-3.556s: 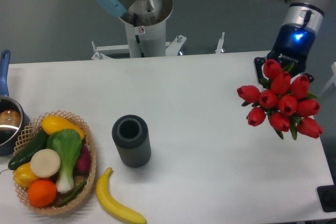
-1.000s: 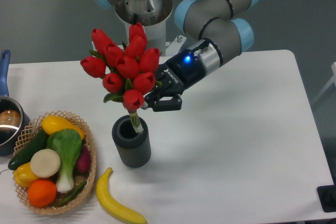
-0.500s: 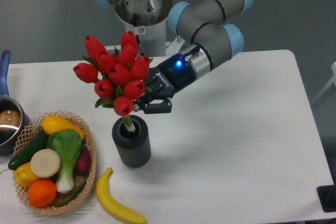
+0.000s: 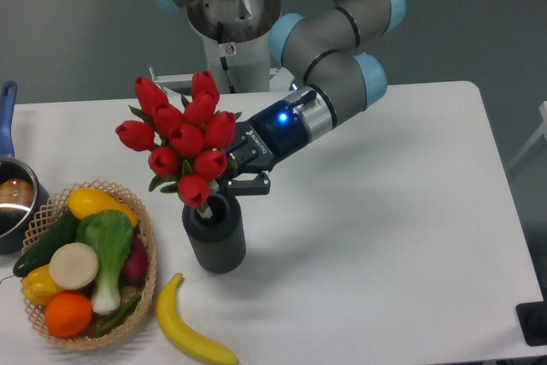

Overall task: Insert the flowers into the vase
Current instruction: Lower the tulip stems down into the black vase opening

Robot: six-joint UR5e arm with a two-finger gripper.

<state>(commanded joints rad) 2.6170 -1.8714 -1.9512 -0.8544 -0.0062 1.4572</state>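
Observation:
The flowers (image 4: 178,136) are a tight bunch of red tulip buds with green leaves. Their stems go down into the mouth of the vase (image 4: 214,235), a short dark ribbed cylinder standing on the white table (image 4: 393,211). The bunch leans up and to the left over the vase. My gripper (image 4: 232,175) is shut on the flowers just under the buds, right above the vase's rim. Its fingertips are partly hidden behind the buds and leaves.
A woven basket (image 4: 147,250) of produce stands at the front left, close to the vase. A banana (image 4: 190,332) lies in front of the vase. A pot (image 4: 12,203) with a blue handle is at the left edge.
The gripper has carried the flowers from the right side of the table to the vase. Over the last second it has moved left and down, sinking the stems deeper into the vase.

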